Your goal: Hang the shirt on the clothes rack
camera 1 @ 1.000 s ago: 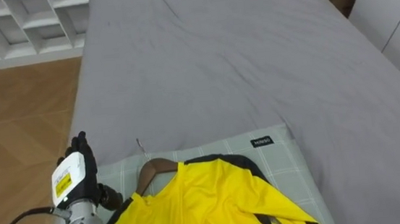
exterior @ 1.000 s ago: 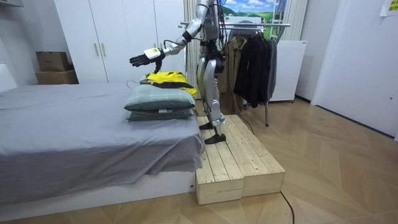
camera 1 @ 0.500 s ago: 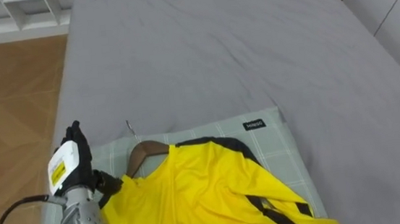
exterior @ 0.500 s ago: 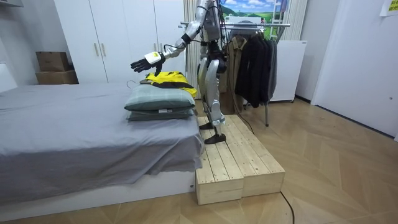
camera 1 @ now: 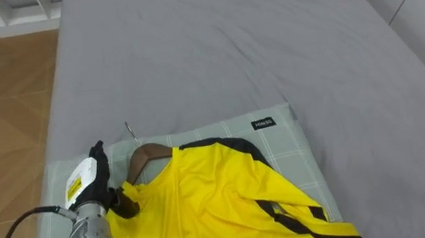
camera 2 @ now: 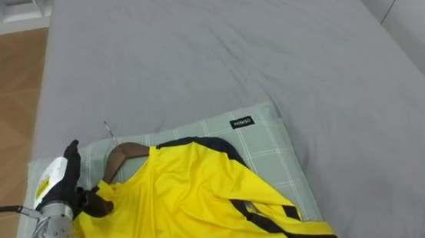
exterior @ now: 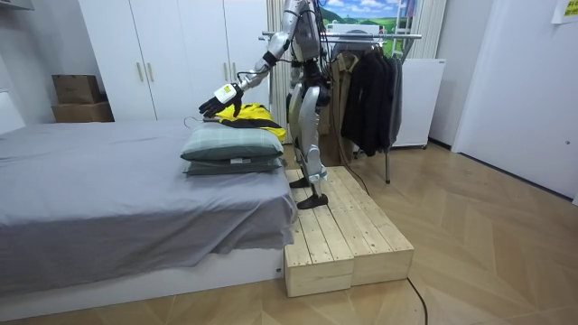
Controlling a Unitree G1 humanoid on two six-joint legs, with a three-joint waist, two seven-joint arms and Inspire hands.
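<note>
**Fingers [camera 1: 99,158] straight, nothing gripped**

The left hand [camera 1: 88,184] is open, its thumb against the yellow shirt [camera 1: 220,203]. The shirt lies on a wooden hanger [camera 1: 143,157] atop a green checked pillow [camera 1: 280,140] on the grey bed [camera 1: 229,48]. The robot stands on a wooden platform [exterior: 348,230] beside the bed, a clothes rack [exterior: 370,36] behind it.

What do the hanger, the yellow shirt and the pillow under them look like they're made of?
The brown hanger: likely varnished wood, going by its smooth brown surface, with a thin wire hook that looks like metal. The yellow shirt with black trim: probably thin synthetic jersey, lying in soft folds with a slight sheen. The pale green checked pillow: matte woven fabric, possibly cotton.
</note>
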